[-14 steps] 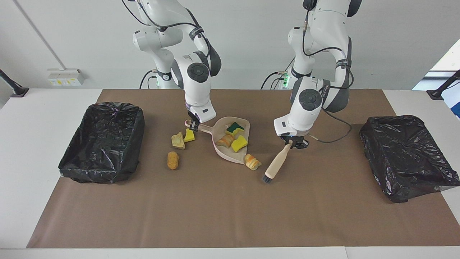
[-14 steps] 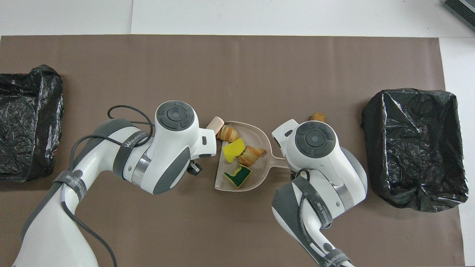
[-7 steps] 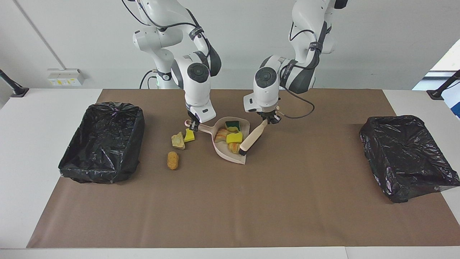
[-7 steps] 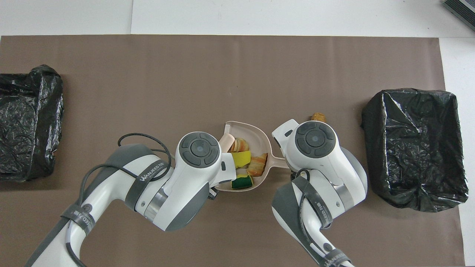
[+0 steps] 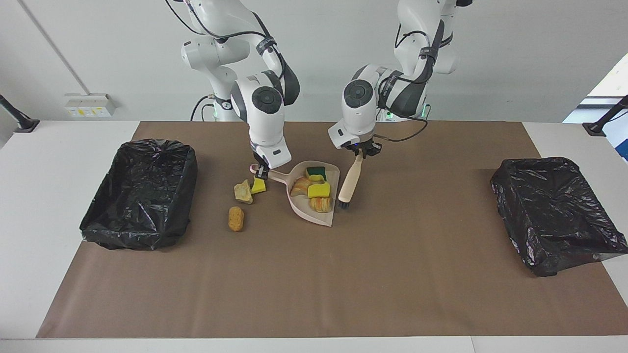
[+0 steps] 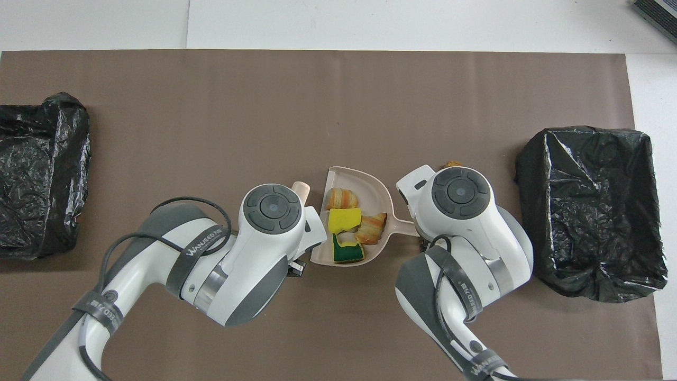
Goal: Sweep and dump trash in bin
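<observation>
Facing view shows the left gripper [image 5: 360,153] clamped on the brush [image 5: 350,180] beside the dustpan [image 5: 314,213], the right gripper [image 5: 261,171] pinching its handle; four trash pieces [image 5: 314,189] lie inside, three [image 5: 244,192] on the mat beside the handle.

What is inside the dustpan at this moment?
The dustpan holds four pieces of trash: a green-and-yellow sponge bit, a yellow sponge bit and two croissant-like lumps. Anything beneath them is hidden.

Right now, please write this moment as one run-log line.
left gripper: shut on brush | right gripper: shut on dustpan handle | in pan: four pieces | on mat: three pieces
</observation>
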You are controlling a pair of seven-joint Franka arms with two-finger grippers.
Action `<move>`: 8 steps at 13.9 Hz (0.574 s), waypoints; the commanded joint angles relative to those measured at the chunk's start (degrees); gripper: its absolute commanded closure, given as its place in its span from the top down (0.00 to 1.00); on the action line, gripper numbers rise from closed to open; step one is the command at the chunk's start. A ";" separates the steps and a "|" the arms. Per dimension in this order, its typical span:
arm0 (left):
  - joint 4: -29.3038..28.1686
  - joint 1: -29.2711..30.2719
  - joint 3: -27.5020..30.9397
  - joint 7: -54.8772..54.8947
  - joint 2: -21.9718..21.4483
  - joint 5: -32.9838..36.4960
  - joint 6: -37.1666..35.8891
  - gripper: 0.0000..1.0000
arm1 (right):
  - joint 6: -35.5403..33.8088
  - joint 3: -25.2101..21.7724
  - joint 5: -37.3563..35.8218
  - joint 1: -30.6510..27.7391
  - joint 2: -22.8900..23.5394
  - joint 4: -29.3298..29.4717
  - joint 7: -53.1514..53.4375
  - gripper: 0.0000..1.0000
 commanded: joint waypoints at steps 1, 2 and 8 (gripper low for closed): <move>-1.67 3.15 -0.07 -0.91 -6.08 -0.44 -3.10 0.00 | -1.33 0.48 1.09 -2.89 -1.76 1.20 -1.10 0.00; -2.37 3.68 -0.07 -1.43 -7.66 -0.44 -4.24 0.00 | -2.82 0.48 2.22 -4.38 -2.72 2.08 -1.98 0.00; -12.73 -2.44 -0.60 -18.97 -16.72 -2.01 -2.50 0.00 | -9.42 0.22 11.81 -17.92 -3.96 9.30 -15.86 0.00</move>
